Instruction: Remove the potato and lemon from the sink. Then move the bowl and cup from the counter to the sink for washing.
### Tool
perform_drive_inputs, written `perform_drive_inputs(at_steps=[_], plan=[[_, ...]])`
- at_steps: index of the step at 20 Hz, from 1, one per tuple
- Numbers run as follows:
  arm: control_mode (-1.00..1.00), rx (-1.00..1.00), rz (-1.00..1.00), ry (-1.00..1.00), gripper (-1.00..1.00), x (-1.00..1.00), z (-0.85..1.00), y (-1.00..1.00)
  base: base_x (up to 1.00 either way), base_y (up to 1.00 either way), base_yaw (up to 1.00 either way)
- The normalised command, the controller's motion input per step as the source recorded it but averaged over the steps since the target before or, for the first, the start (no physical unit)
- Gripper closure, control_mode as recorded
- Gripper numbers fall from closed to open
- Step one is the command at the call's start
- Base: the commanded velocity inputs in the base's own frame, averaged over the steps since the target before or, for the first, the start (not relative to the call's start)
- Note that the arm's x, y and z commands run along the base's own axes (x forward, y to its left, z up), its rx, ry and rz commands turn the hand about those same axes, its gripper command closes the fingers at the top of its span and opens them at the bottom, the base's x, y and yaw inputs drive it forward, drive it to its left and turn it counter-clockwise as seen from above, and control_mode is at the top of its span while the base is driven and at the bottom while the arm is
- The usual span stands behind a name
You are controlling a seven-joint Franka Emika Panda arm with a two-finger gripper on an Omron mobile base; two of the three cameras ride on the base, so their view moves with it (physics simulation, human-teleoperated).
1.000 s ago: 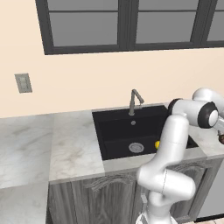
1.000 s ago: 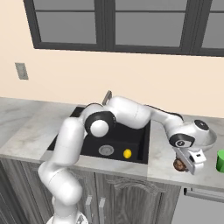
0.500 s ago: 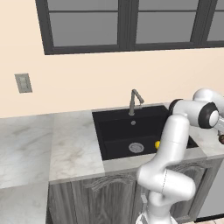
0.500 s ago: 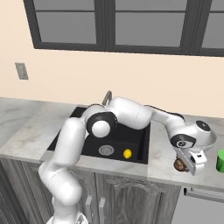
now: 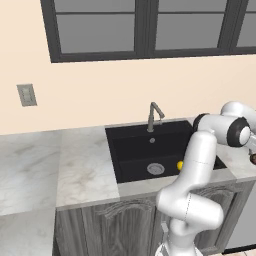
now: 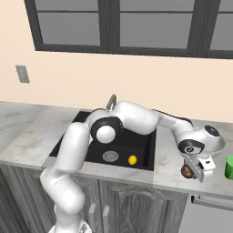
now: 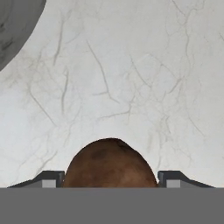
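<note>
The dark-brown potato (image 7: 111, 164) sits between my gripper's (image 7: 112, 178) two fingertips, which press on its sides; the gripper is shut on it. From the right base view the potato (image 6: 185, 171) hangs just over the marble counter right of the black sink (image 6: 144, 163), with the gripper (image 6: 191, 173) around it. The yellow lemon (image 6: 132, 159) lies on the sink floor near the round drain (image 6: 110, 156), and it also peeks out beside my arm in the left base view (image 5: 180, 164). The green cup (image 6: 230, 167) stands at the far right. A grey curved edge of the bowl (image 7: 13, 26) shows on the counter.
The grey faucet (image 5: 155, 114) rises behind the sink. My arm reaches across the basin's right half. Marble counter (image 5: 55, 165) stretches left of the sink. A wall outlet (image 5: 26, 95) and dark-framed windows are behind.
The hand with the potato has barely shifted. Nothing else has moved.
</note>
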Motion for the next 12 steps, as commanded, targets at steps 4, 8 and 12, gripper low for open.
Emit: perform_drive_inputs(at_steps=[4,8,12], plan=[[-1.0,0.01,0.0,0.0,1.0,0.06,-0.34,0.16,0.0,0.0,0.0],[-1.0,0.01,0.0,0.0,1.0,0.06,-0.34,0.14,0.0,0.0,0.0],[-1.0,0.0,0.0,0.0,1.0,0.05,-0.37,0.16,0.0,0.0,0.0]])
